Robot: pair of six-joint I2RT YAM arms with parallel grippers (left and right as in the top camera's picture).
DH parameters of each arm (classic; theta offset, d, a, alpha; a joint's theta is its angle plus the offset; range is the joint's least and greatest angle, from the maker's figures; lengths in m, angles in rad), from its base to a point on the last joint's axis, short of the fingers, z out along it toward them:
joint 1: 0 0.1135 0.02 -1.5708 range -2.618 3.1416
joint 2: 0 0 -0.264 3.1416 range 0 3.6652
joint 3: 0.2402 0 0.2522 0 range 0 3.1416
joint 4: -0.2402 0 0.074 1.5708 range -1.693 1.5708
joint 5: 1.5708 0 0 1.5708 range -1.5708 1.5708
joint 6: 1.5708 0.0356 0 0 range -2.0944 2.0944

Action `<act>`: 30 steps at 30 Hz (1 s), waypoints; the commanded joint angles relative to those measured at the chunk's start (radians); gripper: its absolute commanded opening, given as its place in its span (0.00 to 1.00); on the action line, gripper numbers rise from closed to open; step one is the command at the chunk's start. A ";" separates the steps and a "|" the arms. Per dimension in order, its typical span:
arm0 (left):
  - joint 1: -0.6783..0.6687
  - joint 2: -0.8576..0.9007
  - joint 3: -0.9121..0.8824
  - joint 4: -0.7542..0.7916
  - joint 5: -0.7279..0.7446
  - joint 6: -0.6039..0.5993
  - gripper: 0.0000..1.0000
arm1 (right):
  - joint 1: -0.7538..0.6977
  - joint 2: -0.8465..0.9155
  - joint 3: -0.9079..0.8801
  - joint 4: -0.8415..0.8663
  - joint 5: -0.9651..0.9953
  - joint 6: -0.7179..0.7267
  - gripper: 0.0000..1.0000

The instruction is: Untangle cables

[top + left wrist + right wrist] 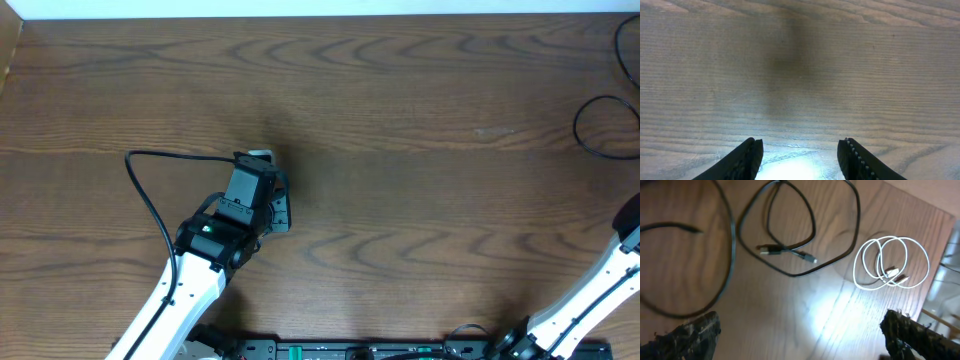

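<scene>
Right gripper point(800, 332) is hovering, jaws spread wide and empty, above the black cable point(790, 274) looping ahead on its view's left and the white cable point(855, 270) coiling apart from it on the right, while the half-spread, empty left gripper point(800, 155) is sitting well away from both.

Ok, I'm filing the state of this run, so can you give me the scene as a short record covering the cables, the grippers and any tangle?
black cable: loose loops flat on the table, both plug ends inside one loop
white cable: small coil, lying apart from the black one, not crossing it
left gripper: open, nothing between its fingers, over bare wood
right gripper: wide open above both cables, holding nothing
tangle: none visible in the right wrist view
</scene>
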 commanded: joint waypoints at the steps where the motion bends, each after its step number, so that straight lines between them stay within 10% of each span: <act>1: 0.003 0.005 -0.009 0.004 -0.009 0.027 0.53 | 0.011 -0.142 0.008 0.008 -0.058 -0.063 0.99; 30: 0.003 -0.148 -0.009 0.060 0.050 0.159 0.53 | 0.053 -0.250 0.008 0.110 -0.484 -0.469 0.99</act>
